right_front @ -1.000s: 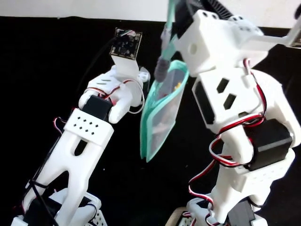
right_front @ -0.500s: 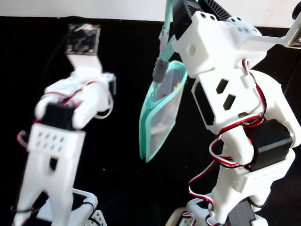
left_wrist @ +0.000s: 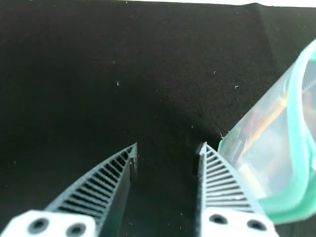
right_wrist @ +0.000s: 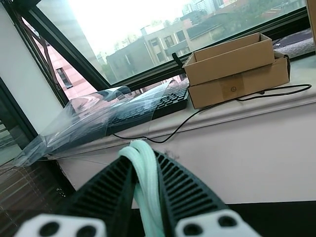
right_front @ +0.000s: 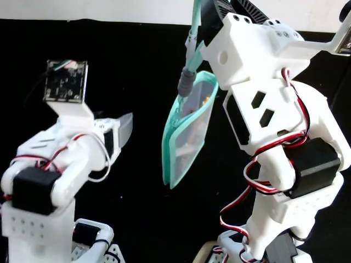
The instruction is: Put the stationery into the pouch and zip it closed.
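The right claw (right_wrist: 145, 160) is high up. Its two dark fingers are squeezed tight on a pale green strap (right_wrist: 147, 190). The strap hangs down from the claw, and the pouch (right_front: 186, 137) hangs from it in the air above the black worktop (right_front: 137, 66). A little grey piece (right_front: 186, 82) sits on the strap just above the top of the pouch.

The pouch has a green edge and a see-through side. You can see some stationery (right_front: 207, 99) inside it, and one piece looks like a thin yellow stick. I cannot tell if the zip is open or shut.

The left claw (left_wrist: 168, 148) is partly open and holds nothing. It is well above the worktop and points at the dark cloth. The pouch is near one of its fingers, off to the side, and not between them.

Behind the right claw is a window (right_wrist: 148, 34), with two brown boxes (right_wrist: 237, 64) and a keyboard (right_wrist: 148, 106) on the sill.
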You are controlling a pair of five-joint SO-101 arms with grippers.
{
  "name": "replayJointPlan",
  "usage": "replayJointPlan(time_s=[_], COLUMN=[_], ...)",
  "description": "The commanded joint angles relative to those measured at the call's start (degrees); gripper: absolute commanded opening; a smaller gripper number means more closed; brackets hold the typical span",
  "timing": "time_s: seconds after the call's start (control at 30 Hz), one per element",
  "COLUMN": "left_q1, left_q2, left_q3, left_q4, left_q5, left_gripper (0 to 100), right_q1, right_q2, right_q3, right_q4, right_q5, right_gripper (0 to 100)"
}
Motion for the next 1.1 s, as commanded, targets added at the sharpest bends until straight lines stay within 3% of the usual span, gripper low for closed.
replayJointPlan(time_s=[0.0,0.3,0.5,0.67,1.07], left_q1=[-0.2,0.0,9.5,13.3,12.9], left_q2=[-3.3,-13.3,-15.8,-15.3,-15.3], left_q3=[-2.2,-2.2,-2.2,-0.3,13.0], left_q4=[3.0,8.6,11.8,11.2,-4.7], left_q5=[-0.4,-0.4,-0.4,-0.4,-0.4], left_gripper=[21,21,21,21,21], right_q1=[-0.4,-0.4,-0.5,-0.5,-0.5], right_q2=[0.0,2.5,6.2,6.1,6.1], right_q3=[-1.6,-1.6,-2.0,-2.2,-2.2], right_q4=[0.1,0.2,0.2,0.2,1.3], right_q5=[-0.5,-0.5,-0.5,-0.5,-0.5], right_gripper=[0.5,0.5,0.5,0.5,0.5])
